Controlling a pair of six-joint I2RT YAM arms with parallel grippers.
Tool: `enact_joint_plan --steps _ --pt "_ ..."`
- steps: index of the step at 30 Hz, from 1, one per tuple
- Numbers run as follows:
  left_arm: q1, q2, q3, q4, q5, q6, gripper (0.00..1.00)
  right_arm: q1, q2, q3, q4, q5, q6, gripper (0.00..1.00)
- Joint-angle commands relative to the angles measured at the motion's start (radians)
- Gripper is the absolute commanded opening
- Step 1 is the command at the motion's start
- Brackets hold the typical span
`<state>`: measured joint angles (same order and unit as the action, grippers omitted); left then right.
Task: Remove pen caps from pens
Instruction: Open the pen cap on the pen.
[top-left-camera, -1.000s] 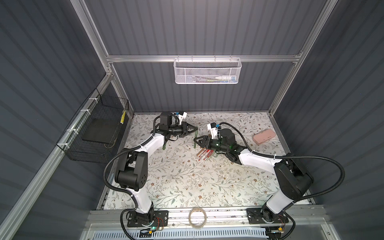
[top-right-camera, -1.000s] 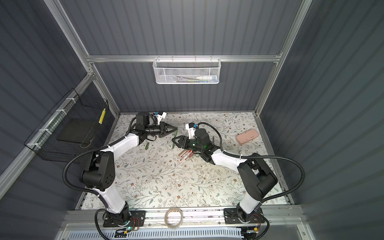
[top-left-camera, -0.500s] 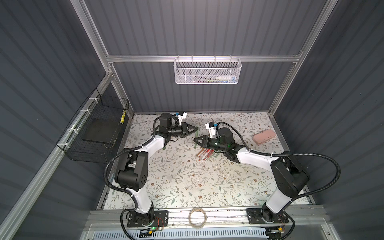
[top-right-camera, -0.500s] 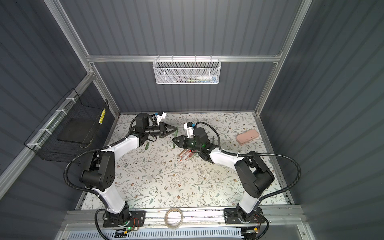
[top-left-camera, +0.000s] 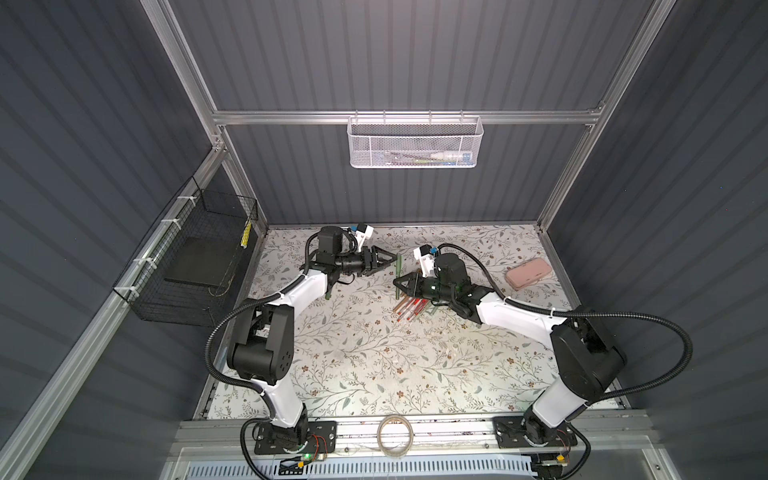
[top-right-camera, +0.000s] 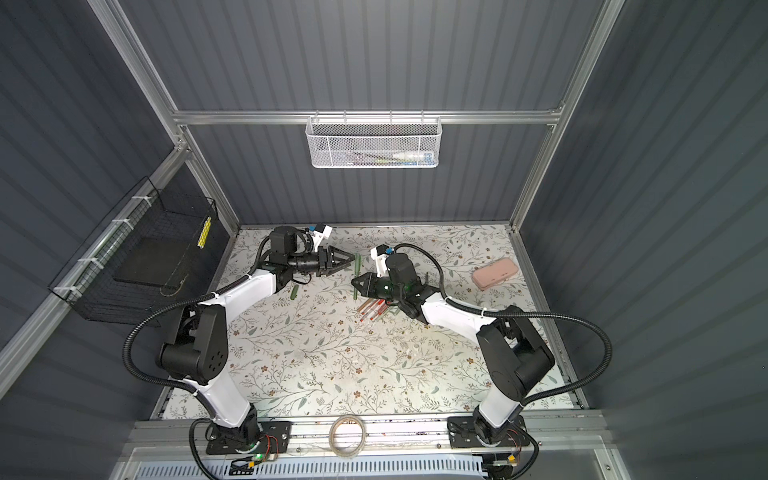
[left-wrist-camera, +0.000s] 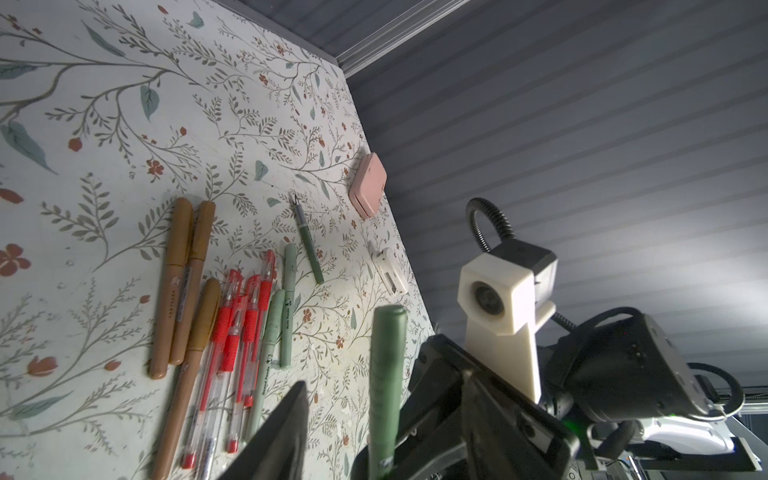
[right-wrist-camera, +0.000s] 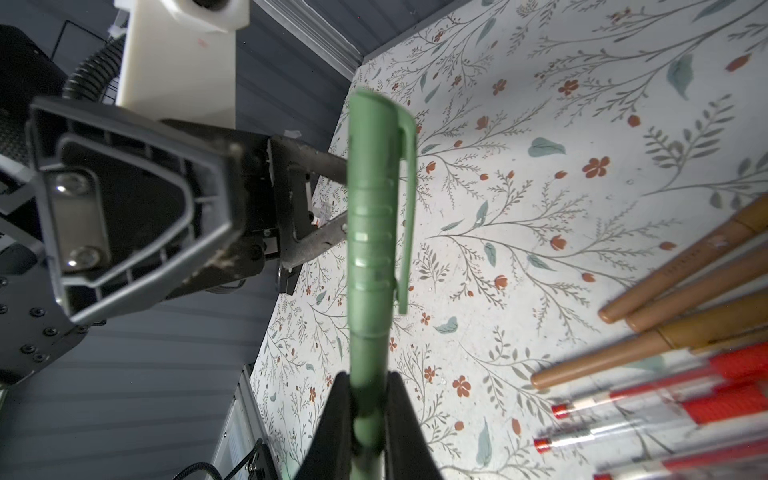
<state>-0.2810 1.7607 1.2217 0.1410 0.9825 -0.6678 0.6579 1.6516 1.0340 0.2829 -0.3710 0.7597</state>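
The right pincer holds a green pen tight by its body, the cap still on and sticking out at the tips of the half-open left pincer, which I think must next pinch that cap and pull straight away.

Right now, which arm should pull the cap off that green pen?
Left, I think. The left pincer is open right at the cap, ready to close and pull. The right pincer is shut on the green pen, busy holding it.
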Motion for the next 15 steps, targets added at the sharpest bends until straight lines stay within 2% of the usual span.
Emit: enact_joint_plan --steps 1,6,15 --pt "-0.011 -0.029 0.064 -0.176 -0.044 0.177 0.58 0.018 -0.013 0.051 -0.088 0.07 -0.021 0.0" --pt "-0.024 -0.028 0.104 -0.276 -0.08 0.289 0.57 0.041 0.003 0.103 -0.166 0.095 -0.004 0.0" --pt "-0.043 0.002 0.136 -0.315 -0.093 0.318 0.5 0.056 0.039 0.151 -0.204 0.075 -0.01 0.0"
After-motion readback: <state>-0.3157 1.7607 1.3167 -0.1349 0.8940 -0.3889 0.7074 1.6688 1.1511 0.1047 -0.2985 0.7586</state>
